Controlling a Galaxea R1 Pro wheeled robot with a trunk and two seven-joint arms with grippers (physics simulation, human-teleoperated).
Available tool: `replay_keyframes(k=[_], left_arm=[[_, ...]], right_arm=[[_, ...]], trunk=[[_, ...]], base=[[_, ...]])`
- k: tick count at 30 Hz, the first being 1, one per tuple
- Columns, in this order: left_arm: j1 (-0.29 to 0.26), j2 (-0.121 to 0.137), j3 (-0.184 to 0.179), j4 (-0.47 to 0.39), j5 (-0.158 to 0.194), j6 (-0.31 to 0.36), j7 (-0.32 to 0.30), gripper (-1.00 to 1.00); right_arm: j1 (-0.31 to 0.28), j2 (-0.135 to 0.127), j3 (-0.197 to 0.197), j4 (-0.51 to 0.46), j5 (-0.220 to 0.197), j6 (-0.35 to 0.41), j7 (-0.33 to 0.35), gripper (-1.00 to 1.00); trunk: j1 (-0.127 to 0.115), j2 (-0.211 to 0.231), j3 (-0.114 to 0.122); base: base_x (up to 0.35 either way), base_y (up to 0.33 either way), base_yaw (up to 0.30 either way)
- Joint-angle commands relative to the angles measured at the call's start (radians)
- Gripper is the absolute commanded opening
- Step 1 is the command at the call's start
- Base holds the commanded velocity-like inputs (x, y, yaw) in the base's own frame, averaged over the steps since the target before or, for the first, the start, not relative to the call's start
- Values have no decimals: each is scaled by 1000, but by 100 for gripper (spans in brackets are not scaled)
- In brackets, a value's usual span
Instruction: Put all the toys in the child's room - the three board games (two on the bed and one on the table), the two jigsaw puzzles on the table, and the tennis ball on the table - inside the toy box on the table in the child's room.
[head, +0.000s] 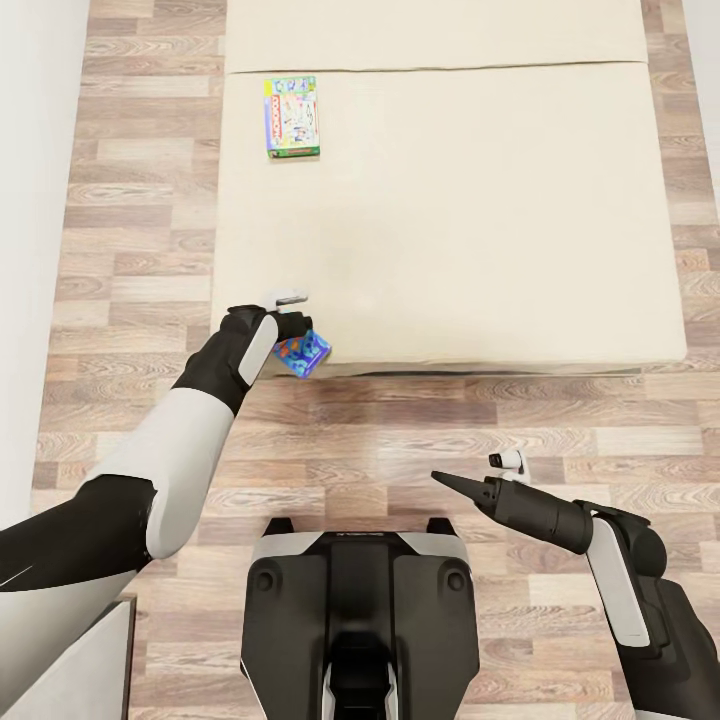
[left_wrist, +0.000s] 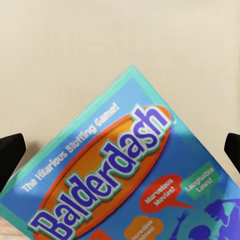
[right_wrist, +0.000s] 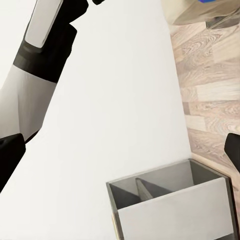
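Observation:
The bed (head: 470, 220) with its plain beige sheet spans the upper head view. One board game (head: 292, 117), a green-edged cartoon box, lies flat near the bed's far left. A second board game, the blue Balderdash box (head: 305, 353) (left_wrist: 125, 185), lies tilted at the bed's near left corner, partly over the edge. My left gripper (head: 290, 322) (left_wrist: 120, 150) hovers close over it, fingers spread wide and open, not closed on it. My right gripper (head: 450, 485) (right_wrist: 120, 150) hangs open over the floor in front of the bed, holding nothing. The toy box, table, jigsaw puzzles and tennis ball are out of view.
Wood-plank floor (head: 420, 430) lies between my base (head: 360, 600) and the bed. A white wall (head: 30, 200) runs along the left. A grey open unit with compartments (right_wrist: 170, 205) stands by that wall, and a grey furniture corner (head: 90, 660) shows at lower left.

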Motion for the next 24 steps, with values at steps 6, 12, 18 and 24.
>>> replay_keyframes(k=[6,12,18,24], left_arm=[[0,1,-4,-1,11,3,9,100],[0,1,-4,-1,11,3,9,100],[0,1,-4,-1,11,3,9,100],[1,1,-4,-1,10,3,8,100]], right_arm=[[0,0,-1,0,2,2,3,100],[0,0,-1,0,2,2,3,100],[0,0,-1,0,2,2,3,100],[0,0,-1,0,2,2,3,100]], trunk=[[1,-2,-1],[1,-2,-1],[1,-2,-1],[1,-2,-1]], base=[[-1,0,0],[0,0,0],[0,0,0],[0,0,0]])
